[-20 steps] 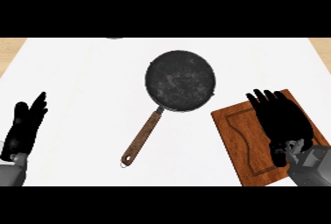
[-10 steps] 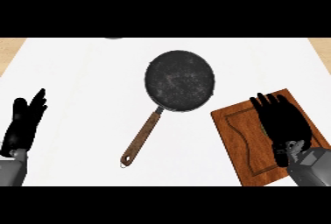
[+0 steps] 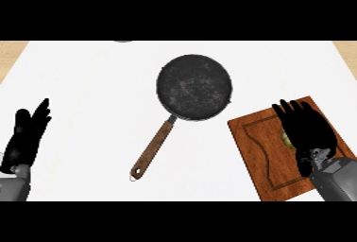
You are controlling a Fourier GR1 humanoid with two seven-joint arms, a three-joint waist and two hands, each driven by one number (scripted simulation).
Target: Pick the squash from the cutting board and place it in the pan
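The right robot hand (image 3: 307, 130) lies palm down over the brown wooden cutting board (image 3: 259, 151), its black fingers stretched flat and uncurled. Only a small yellow-green sliver of the squash (image 3: 285, 138) peeks out at the hand's left edge, beneath the palm; the rest is hidden. Well apart to the upper left, on the white desk (image 3: 83, 94), sits the round black pan (image 3: 193, 87) with its brown wooden handle. The left robot hand (image 3: 26, 137) rests open near the left edge, fingers up.
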